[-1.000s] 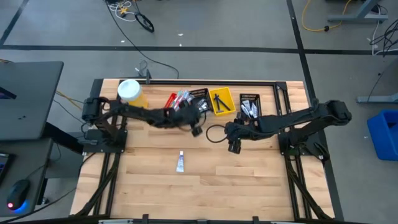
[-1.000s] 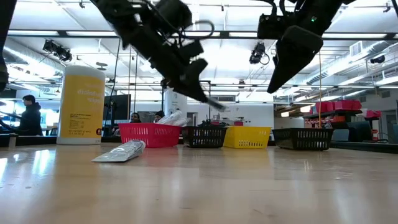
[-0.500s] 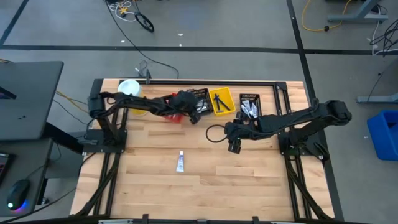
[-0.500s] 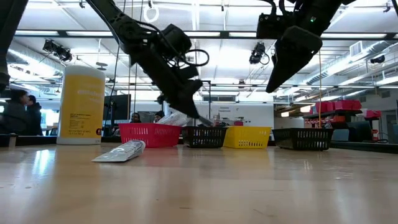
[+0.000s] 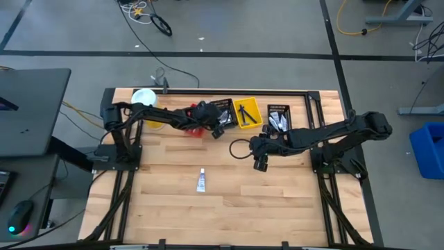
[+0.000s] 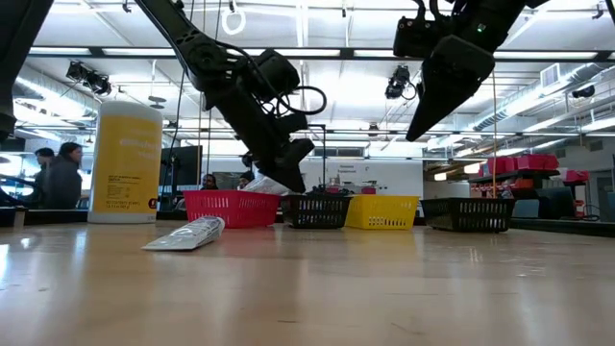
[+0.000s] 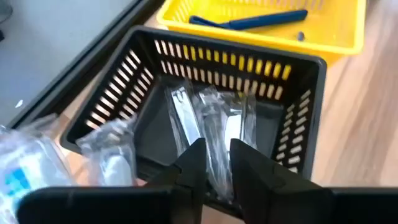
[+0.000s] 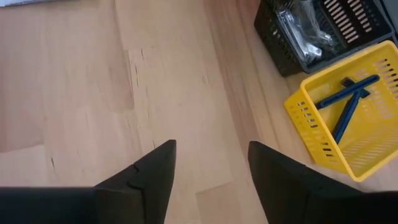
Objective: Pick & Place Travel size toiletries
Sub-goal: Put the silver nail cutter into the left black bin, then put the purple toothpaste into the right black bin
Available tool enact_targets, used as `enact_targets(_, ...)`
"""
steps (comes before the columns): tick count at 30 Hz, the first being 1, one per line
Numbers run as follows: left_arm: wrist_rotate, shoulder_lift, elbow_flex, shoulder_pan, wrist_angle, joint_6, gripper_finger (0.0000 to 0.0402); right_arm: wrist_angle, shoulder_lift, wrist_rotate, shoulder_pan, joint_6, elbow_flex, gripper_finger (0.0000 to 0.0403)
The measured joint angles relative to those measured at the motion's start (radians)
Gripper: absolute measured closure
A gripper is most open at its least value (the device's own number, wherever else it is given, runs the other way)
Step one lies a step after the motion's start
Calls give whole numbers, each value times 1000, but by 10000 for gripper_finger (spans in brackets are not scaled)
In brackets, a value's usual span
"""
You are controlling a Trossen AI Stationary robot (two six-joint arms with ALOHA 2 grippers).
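there the left hand [image 7: 216, 163] tilts down over the black bin [image 7: 304, 112].

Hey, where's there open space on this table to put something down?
Most of the front of the table is bare wood, either side of the lone tube and below the right gripper. The back edge is crowded: canister, red bin, black bins, yellow bin, left gripper.
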Motion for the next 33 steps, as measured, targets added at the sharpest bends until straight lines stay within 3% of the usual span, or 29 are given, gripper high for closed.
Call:
enact_targets(9,5,0,1,-3,28,-8,274,0,0,-1,0,3,0,182)
enact_targets(17,14,-33,1,-50,20,-48,265,0,0,-2,0,3,0,198)
enact_targets(24,158,-108,1,-111,-63,-204,264,-3,0,-62,0,36,0,193)
enact_targets(33,320,-152,1,-244,-348,-472,264,-4,0,-62,2,56,0,140)
